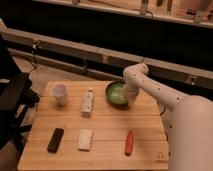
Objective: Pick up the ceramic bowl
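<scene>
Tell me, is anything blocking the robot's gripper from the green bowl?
Nothing visible does. The gripper is down at the right rim of the bowl, on the far side of the table. The nearest other things, a white bottle and a cup, sit to the bowl's left, apart from it.

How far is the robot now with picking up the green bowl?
Done: the approach. The gripper is down at the right rim of the ceramic bowl. In hand: taking hold at that rim, as it seems. Left: the lift, because the bowl sits flat on the table.
</scene>
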Controlling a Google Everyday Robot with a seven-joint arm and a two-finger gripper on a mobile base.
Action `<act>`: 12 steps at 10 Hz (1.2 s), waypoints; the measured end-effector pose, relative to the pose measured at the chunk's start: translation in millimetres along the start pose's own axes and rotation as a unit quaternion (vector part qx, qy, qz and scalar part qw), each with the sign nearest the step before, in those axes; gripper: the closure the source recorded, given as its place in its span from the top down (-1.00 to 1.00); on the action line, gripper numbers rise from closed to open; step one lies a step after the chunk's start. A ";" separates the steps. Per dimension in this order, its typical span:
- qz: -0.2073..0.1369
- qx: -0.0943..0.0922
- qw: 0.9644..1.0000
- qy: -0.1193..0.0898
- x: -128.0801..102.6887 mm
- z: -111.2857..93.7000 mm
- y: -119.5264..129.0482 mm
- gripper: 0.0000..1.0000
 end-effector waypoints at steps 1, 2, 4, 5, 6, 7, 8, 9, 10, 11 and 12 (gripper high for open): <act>-0.004 0.006 1.000 0.005 1.2 -12.9 -2.4 -0.91; -0.008 0.012 1.000 0.009 1.4 -24.9 -5.5 -0.91; -0.013 0.014 1.000 0.014 1.4 -33.7 -6.4 -0.91; -0.014 0.013 1.000 0.016 1.7 -34.9 -5.4 -0.91; -0.016 0.016 1.000 0.019 2.6 -37.0 -6.3 -0.91; -0.017 0.019 0.999 0.021 3.0 -39.0 -7.3 -0.91; -0.019 0.023 0.999 0.024 3.8 -44.6 -9.7 -0.91; -0.021 0.026 0.999 0.026 4.1 -52.7 -12.6 -0.91; -0.023 0.026 0.999 0.029 3.7 -61.4 -13.7 -0.91; -0.026 0.025 0.999 0.032 3.4 -68.7 -14.8 -0.91; -0.027 0.024 0.999 0.033 3.2 -70.8 -14.6 -0.91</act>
